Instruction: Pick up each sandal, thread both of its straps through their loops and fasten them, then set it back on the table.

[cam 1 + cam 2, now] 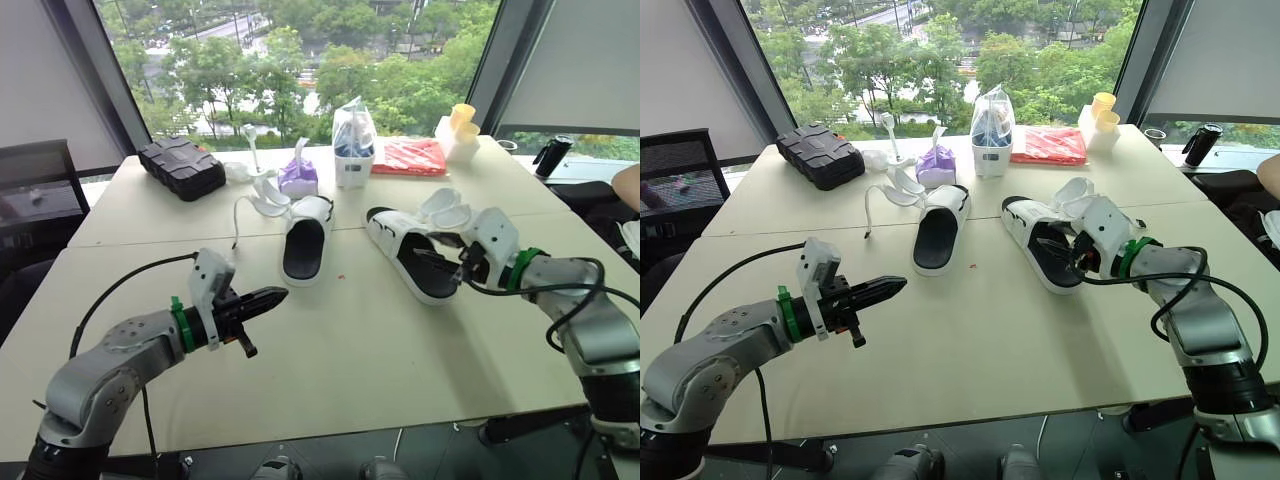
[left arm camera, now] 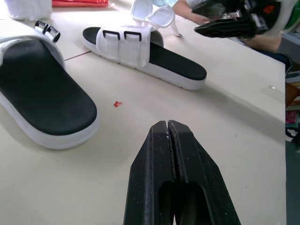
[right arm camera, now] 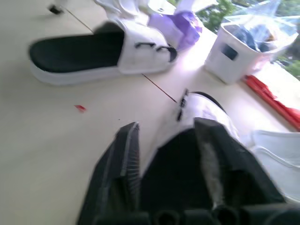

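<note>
— Where do the sandals sit?

— Both are on the desk (image 1: 380,350), soles down, around its middle. The left sandal (image 1: 305,240) lies with its toe toward the far side. Its straps (image 1: 262,195) are spread open on the desk at its far left. The right sandal (image 1: 405,250) lies just right of it, angled, with its own strap flaps (image 1: 447,208) thrown open on the far right side. The two black loops (image 2: 123,34) on its band stand bare.

— And the left claw?

— The left claw (image 1: 282,293) is pressed fully closed, fingertip against fingertip, with nothing in it. It hangs over the near left part of the desk, pointing toward the sandals and well short of both. A small red speck (image 2: 117,104) lies on the desk between it and them.

— The right one?

— The right claw (image 1: 440,262) is over the black footbed of the right sandal, its two fingers parted and gripping nothing. Whether the tips touch the sole, I can't tell.

— Anything else on the desk?

— Along the far side, from left to right: a black case (image 1: 180,167), a purple pouch (image 1: 298,176), a white tub (image 1: 354,160) and a red packet (image 1: 408,157).
</note>
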You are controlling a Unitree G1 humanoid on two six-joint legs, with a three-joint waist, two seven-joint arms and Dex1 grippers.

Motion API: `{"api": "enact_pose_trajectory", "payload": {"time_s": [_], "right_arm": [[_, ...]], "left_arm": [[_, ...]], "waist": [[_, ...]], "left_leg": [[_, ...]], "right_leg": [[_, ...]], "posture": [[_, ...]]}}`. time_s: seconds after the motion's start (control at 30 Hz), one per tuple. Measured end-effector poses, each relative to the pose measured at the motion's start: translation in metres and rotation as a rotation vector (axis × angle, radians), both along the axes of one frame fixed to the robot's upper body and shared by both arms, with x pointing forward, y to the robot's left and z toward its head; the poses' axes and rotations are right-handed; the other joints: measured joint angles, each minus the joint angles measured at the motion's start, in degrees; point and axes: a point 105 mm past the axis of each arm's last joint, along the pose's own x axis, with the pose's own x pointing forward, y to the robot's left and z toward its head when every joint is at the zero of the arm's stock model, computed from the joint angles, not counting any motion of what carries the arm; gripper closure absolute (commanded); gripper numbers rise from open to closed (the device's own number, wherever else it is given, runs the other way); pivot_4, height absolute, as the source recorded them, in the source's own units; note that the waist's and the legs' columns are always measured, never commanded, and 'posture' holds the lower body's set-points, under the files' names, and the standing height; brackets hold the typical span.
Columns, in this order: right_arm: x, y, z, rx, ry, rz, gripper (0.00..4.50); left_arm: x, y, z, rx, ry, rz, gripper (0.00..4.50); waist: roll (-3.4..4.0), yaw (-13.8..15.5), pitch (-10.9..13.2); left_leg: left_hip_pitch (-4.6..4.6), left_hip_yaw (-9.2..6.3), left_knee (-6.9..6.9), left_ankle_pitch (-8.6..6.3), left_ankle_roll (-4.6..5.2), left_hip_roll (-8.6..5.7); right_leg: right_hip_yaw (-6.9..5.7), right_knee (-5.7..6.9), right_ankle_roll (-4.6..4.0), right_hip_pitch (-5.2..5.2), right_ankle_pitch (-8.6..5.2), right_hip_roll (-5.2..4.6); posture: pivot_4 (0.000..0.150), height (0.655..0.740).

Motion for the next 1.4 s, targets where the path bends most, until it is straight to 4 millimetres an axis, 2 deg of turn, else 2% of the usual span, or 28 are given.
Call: {"api": "enact_pose_trajectory", "payload": {"time_s": [0.03, 0.07, 0.2, 0.33, 0.5, 0.83, 1.03, 1.07, 1.1, 1.23, 1.33, 1.4], "right_arm": [[0.005, -0.003, -0.005, -0.049, -0.018, -0.023, 0.41], [0.007, -0.005, -0.008, -0.079, -0.031, -0.030, 0.07], [0.023, -0.011, -0.018, -0.283, -0.123, -0.060, 0.07], [0.039, -0.015, -0.019, -0.404, -0.204, -0.077, 0.07], [0.059, -0.003, -0.021, -0.510, -0.289, -0.039, 0.07], [0.101, 0.017, -0.027, -0.583, -0.355, -0.087, 0.07], [0.113, 0.036, -0.028, -0.585, -0.383, -0.123, 0.07], [0.114, 0.039, -0.026, -0.589, -0.391, -0.125, 0.58], [0.115, 0.041, -0.025, -0.590, -0.398, -0.129, 0.88], [0.116, 0.045, -0.028, -0.590, -0.390, -0.135, 3.01], [0.116, 0.046, -0.033, -0.606, -0.380, -0.130, 4.45], [0.116, 0.047, -0.033, -0.610, -0.382, -0.129, 4.45]], "left_arm": [[0.000, -0.001, -0.001, 0.000, 0.002, -0.001, 4.50], [0.000, -0.001, -0.001, -0.002, 0.002, -0.002, 4.50], [0.001, -0.005, -0.001, -0.013, 0.003, -0.007, 4.50], [0.002, -0.004, -0.002, -0.007, 0.001, 0.003, 4.50], [0.003, -0.003, -0.003, -0.002, 0.000, 0.015, 4.50], [0.006, 0.001, -0.009, 0.029, -0.010, 0.069, 4.50], [0.004, 0.002, -0.013, 0.043, -0.007, 0.077, 4.50], [0.004, 0.002, -0.013, 0.046, -0.011, 0.079, 4.50], [0.003, 0.002, -0.013, 0.052, -0.015, 0.082, 4.50], [0.001, 0.001, -0.016, 0.060, -0.011, 0.084, 4.50], [0.001, 0.002, -0.018, 0.076, -0.009, 0.100, 4.50], [0.001, 0.002, -0.019, 0.083, -0.012, 0.104, 4.50]], "waist": [[0.00, 0.02, 0.00], [0.00, 0.01, 0.00], [0.00, -0.14, 0.00], [0.00, -0.35, 0.00], [0.00, -1.01, 0.00], [0.00, -1.91, 0.00], [0.00, -1.76, 0.00], [0.00, -1.78, 0.00], [0.00, -1.82, 0.00], [0.00, -1.91, 0.00], [0.01, -1.93, 0.01], [0.01, -1.94, 0.01]], "left_leg": [[0.00, 0.00, 0.00, 0.00, -0.01, 0.00], [0.00, 0.00, 0.00, 0.00, -0.01, 0.00], [0.01, 0.10, 0.03, 0.02, -0.03, -0.02], [0.02, 0.14, 0.01, 0.13, -0.21, -0.02], [0.03, 0.13, -0.01, 0.21, -0.35, -0.02], [0.07, 0.13, -0.10, 0.33, -0.55, -0.02], [0.06, 0.12, -0.09, 0.34, -0.57, -0.03], [0.06, 0.12, -0.09, 0.35, -0.57, -0.04], [0.06, 0.12, -0.09, 0.35, -0.57, -0.04], [0.07, 0.10, -0.12, 0.35, -0.57, -0.03], [0.06, 0.11, -0.13, 0.35, -0.58, -0.03], [0.06, 0.11, -0.13, 0.35, -0.58, -0.03]], "right_leg": [[0.00, 0.01, 0.00, -0.01, 0.00, 0.00], [0.00, 0.02, 0.00, -0.02, 0.00, 0.00], [0.02, 0.14, 0.00, -0.06, 0.00, 0.00], [0.06, 0.33, 0.00, -0.18, 0.00, 0.01], [0.06, 0.38, 0.00, -0.19, 0.00, 0.02], [0.13, 0.44, -0.01, -0.23, 0.00, 0.07], [0.14, 0.45, -0.01, -0.25, 0.00, 0.09], [0.14, 0.45, -0.01, -0.25, 0.00, 0.09], [0.14, 0.45, -0.01, -0.25, 0.00, 0.10], [0.13, 0.47, -0.01, -0.27, 0.00, 0.12], [0.14, 0.51, -0.01, -0.31, 0.00, 0.12], [0.14, 0.52, -0.01, -0.31, 0.00, 0.13]], "posture": [[0.150, 0.7400], [0.150, 0.7400], [0.150, 0.7400], [0.150, 0.7400], [0.150, 0.7400], [0.150, 0.7400], [0.150, 0.7400], [0.150, 0.7400], [0.150, 0.7400], [0.150, 0.7400], [0.150, 0.7400], [0.150, 0.7400]]}}
